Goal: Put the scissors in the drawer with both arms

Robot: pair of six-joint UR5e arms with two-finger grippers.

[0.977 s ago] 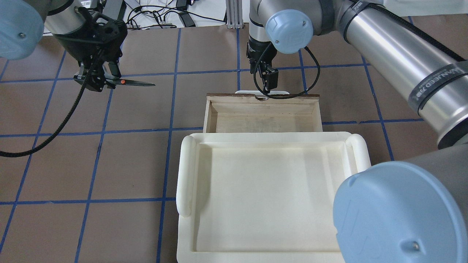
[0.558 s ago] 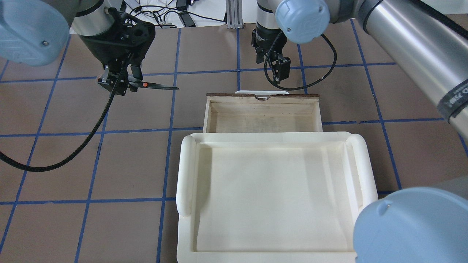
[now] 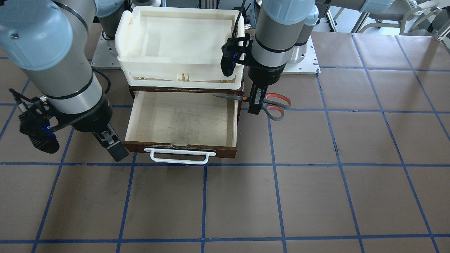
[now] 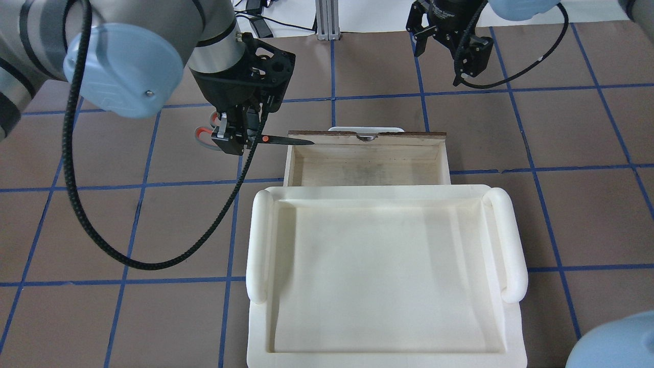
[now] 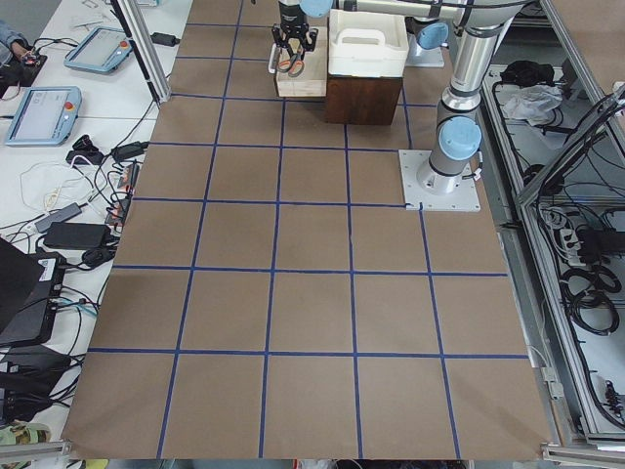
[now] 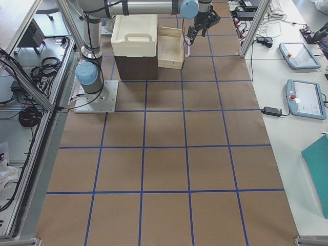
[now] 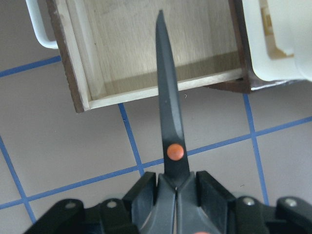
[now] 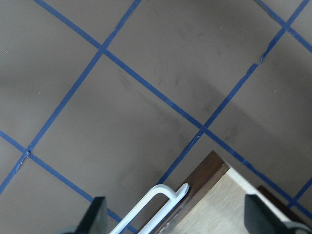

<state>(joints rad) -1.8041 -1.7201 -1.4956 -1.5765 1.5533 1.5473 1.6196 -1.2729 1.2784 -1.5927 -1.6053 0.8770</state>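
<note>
My left gripper (image 4: 239,139) is shut on the scissors (image 4: 284,140) just behind the orange pivot. The blades are closed and level, and the handles (image 3: 277,105) stick out behind the fingers. In the left wrist view the scissors (image 7: 168,112) point over the side wall of the open drawer (image 7: 73,78), tip above its pale inside. The drawer (image 4: 292,161) is pulled out and empty, with its white handle (image 3: 179,156) at the front. My right gripper (image 3: 111,144) is open and empty, just past the drawer's front corner; its fingers (image 8: 97,217) stand wide apart.
A white foam tray (image 4: 257,245) sits on top of the dark cabinet behind the drawer, close over the drawer's rear (image 3: 126,31). Brown paper with blue grid lines covers the table (image 4: 127,230). A black cable (image 4: 102,240) hangs from the left arm.
My left gripper has carried the scissors to the right, and the blade tip now reaches over the drawer's wall. My right gripper has drawn away from the drawer handle, further off and to the right.
</note>
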